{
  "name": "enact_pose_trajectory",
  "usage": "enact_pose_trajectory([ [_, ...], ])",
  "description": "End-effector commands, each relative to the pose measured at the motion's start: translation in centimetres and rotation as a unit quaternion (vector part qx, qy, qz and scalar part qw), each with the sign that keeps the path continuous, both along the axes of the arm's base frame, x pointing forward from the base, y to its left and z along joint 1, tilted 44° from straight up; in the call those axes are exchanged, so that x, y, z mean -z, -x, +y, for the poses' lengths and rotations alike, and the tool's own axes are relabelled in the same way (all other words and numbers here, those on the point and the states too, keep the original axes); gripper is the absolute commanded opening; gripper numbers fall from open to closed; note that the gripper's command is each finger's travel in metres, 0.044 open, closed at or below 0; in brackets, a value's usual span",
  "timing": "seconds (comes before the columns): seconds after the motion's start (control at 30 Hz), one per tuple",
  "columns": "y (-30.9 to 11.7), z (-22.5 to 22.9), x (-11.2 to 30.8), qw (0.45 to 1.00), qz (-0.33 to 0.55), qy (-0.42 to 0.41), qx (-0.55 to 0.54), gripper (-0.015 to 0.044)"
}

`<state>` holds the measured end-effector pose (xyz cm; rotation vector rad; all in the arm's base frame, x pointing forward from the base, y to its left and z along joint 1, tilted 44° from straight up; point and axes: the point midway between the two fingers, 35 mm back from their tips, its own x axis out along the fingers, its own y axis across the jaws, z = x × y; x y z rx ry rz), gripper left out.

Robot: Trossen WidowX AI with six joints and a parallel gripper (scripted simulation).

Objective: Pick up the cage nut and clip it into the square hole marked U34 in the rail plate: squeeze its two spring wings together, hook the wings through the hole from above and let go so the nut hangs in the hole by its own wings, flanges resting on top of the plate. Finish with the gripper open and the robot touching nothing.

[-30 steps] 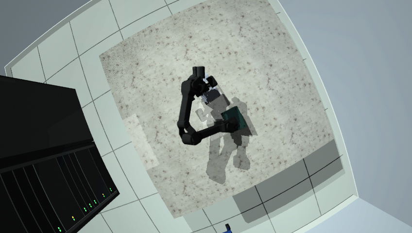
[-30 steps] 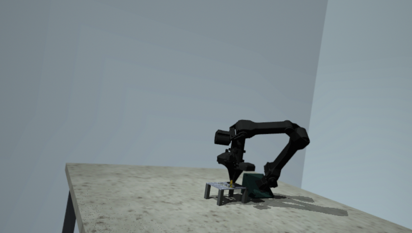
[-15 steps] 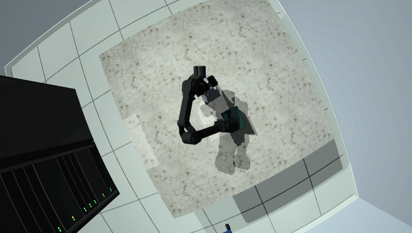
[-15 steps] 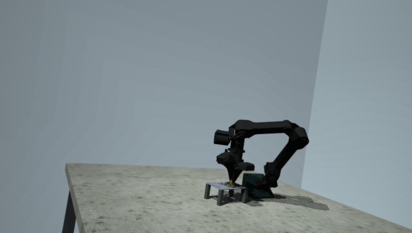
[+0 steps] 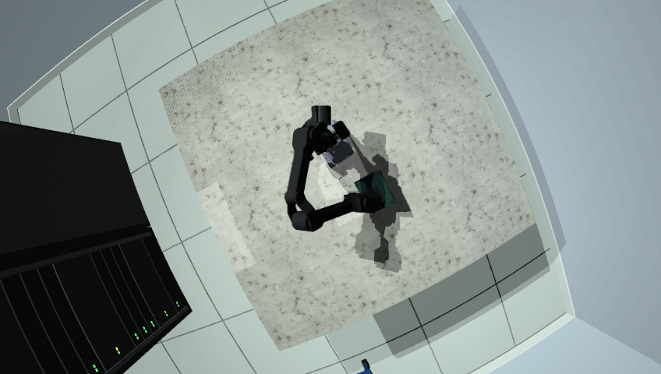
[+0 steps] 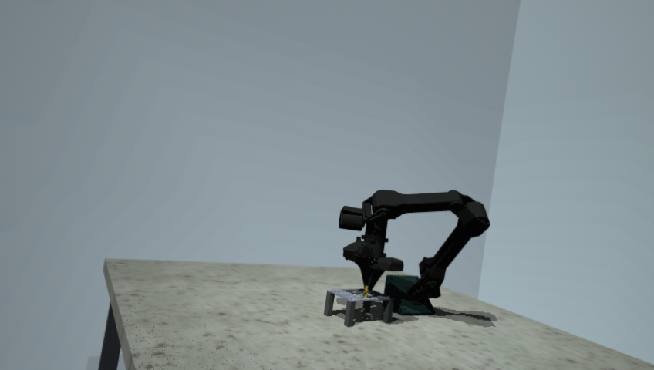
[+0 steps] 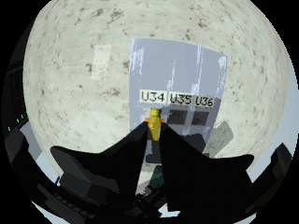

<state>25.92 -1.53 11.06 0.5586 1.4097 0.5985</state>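
In the middle of the top view, a black arm [image 5: 298,174] [image 6: 429,201] is bending round over a speckled table [image 5: 417,92] [image 6: 220,297] [image 7: 70,70]. Its foot is standing by a dark green plate [image 5: 377,180] [image 6: 398,293], just right of centre in that view.

From the side, at the lower right of the frame, I'm seeing the gripper [image 6: 366,287] [image 7: 153,126] pointing down at the rail plate [image 6: 342,293] [image 7: 177,65], a small grey-blue platform standing on short legs. The gripper is pinching the yellow cage nut [image 6: 365,291] [image 7: 154,125], its fingers nearly together with the nut between their tips.

In the wrist view, the nut is showing near the centre of the frame, directly below the U34 label [image 7: 152,96], with orange bits sticking out at either side. It is covering most of the spot where that label's hole would be, so I can't tell how deep the wings are sitting or whether they are hooked. To the right of it, the U35 label [image 7: 180,99] and the U36 label [image 7: 204,101] are each sitting above a dark square hole.

Over at the lower left of the top view, a black rack cabinet [image 5: 60,185] is showing little green and amber lights, and something blue [image 5: 365,370] is poking in at the bottom edge.
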Motion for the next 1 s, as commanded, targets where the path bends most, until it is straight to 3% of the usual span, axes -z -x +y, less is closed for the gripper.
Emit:
enact_pose_trajectory([
  [0.0,-0.01,0.01,-0.01,1.0,-0.001,0.0,-0.001,0.0027],
  [0.97,-0.01,0.26,0.0,0.999,-0.001,0.032,0.002,0.0027],
])
